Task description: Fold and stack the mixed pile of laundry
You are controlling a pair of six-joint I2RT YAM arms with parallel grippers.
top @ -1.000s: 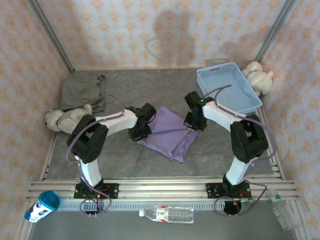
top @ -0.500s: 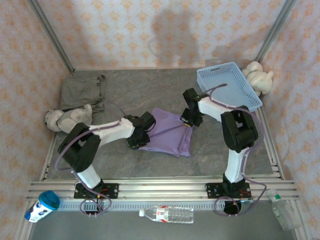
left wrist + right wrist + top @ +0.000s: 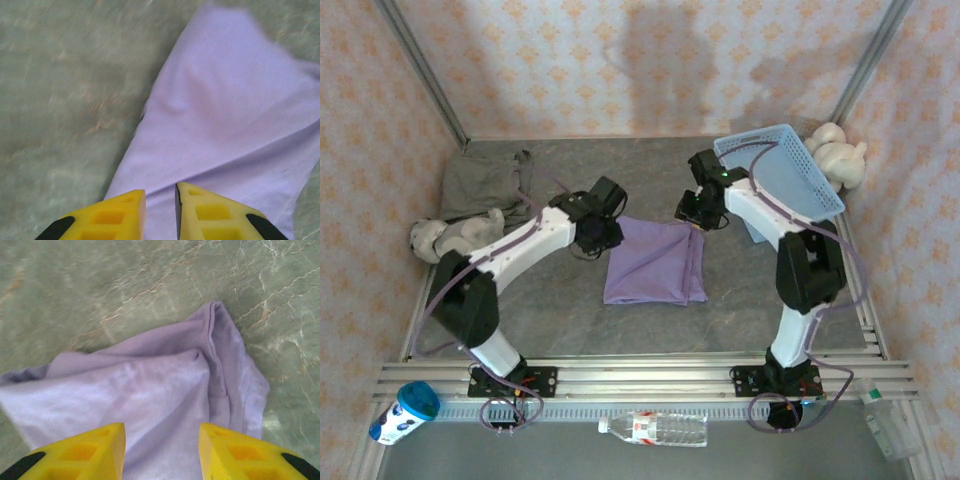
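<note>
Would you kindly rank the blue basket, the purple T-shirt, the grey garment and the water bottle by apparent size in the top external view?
1. blue basket
2-3. purple T-shirt and grey garment, too close to rank
4. water bottle

The left arm (image 3: 515,245) stretches out long. The left end effector (image 3: 160,192) hangs over the purple shirt's (image 3: 655,265) far left corner, fingers almost together. The right arm (image 3: 765,215) bends back. The right end effector (image 3: 161,426) hangs over the shirt's far right corner, fingers partly apart.
</note>
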